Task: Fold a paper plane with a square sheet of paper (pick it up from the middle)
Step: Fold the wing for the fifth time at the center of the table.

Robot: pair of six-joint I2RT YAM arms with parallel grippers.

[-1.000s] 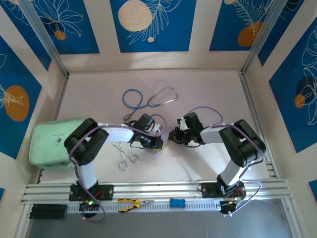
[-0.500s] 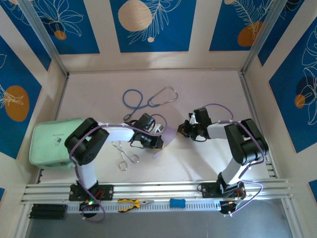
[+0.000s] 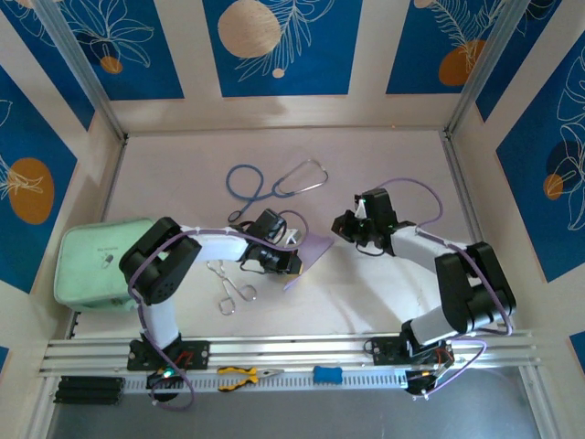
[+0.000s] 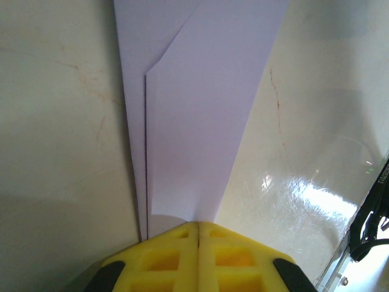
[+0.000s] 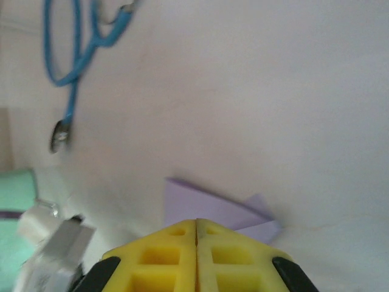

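Observation:
The pale lilac paper [image 3: 313,247] is folded into a slim, pointed paper plane shape and lies low over the table at mid-centre. My left gripper [image 3: 293,264] is shut on its near end. In the left wrist view the yellow jaws [image 4: 199,225] pinch the folded paper [image 4: 200,121], which runs straight away from them with layered edges on its left. My right gripper [image 3: 341,226] hangs to the right of the paper, apart from it. Its jaws [image 5: 196,222] are shut with nothing between them, and the lilac paper [image 5: 209,207] lies beyond them on the table.
A blue stethoscope [image 3: 274,183] lies behind the paper, also in the right wrist view [image 5: 79,48]. Metal forceps [image 3: 230,285] lie left of the left gripper. A mint-green pouch [image 3: 91,261] sits at the left edge. Pliers [image 3: 247,373] and a blue handle [image 3: 327,373] rest on the front rail.
My right gripper has drawn back from the paper, to the right and farther from the bases, its arm swinging outward. The left gripper and the paper have stayed put.

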